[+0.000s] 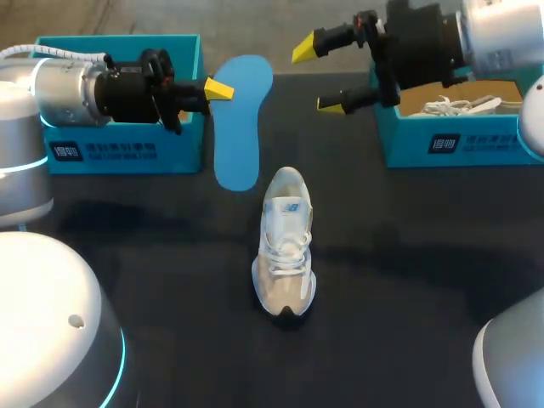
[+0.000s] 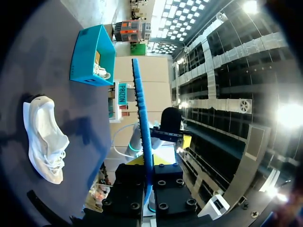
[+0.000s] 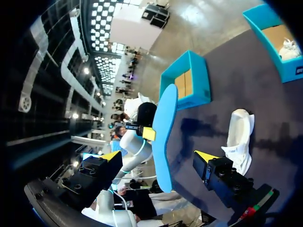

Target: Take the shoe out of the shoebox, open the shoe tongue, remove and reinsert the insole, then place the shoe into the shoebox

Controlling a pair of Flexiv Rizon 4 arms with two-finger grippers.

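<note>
The left tool (image 1: 217, 89) is clamped on one long side of the blue insole (image 1: 240, 127), holding it off the counter (image 1: 408, 280). The right tool (image 1: 321, 76) gapes wide, empty. The sneaker (image 1: 285, 246) stands unheld on the counter — pushing the floppy insole in could skid it away, or buckle the insole.

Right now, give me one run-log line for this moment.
left gripper: shut on blue insole, held above table | right gripper: open, empty | shoe: upright on table, untouched

Unreadable white print on left shoebox (image 1: 127, 157) and right shoebox (image 1: 480, 146) fronts, logo on shoe (image 1: 286, 208)
</note>
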